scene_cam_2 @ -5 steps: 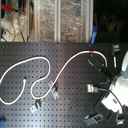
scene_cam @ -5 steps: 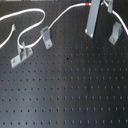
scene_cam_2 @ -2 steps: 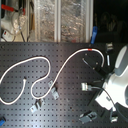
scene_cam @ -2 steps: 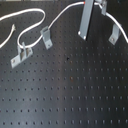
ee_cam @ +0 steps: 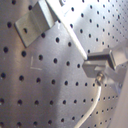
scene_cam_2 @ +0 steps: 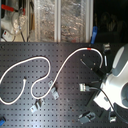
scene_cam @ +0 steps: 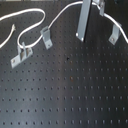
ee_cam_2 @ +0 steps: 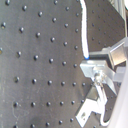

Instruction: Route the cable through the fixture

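Cable (scene_cam_2: 46,61), white, looping in curves across the black pegboard (scene_cam: 75,95), red band (scene_cam_2: 89,49) near the far edge in the second exterior view. Passing close by two metal brackets (scene_cam: 46,36) in the first exterior view. Gripper (scene_cam: 83,22) apparently clamped on cable, though hard to confirm; fingers' state: cannot tell.

The first exterior view looks down at a slant, quite near, on the black perforated board (scene_cam: 70,95), the second exterior view looks from higher and farther at the same board (scene_cam_2: 30,55) with shelves behind, and both wrist views look very closely at its holes and brackets.
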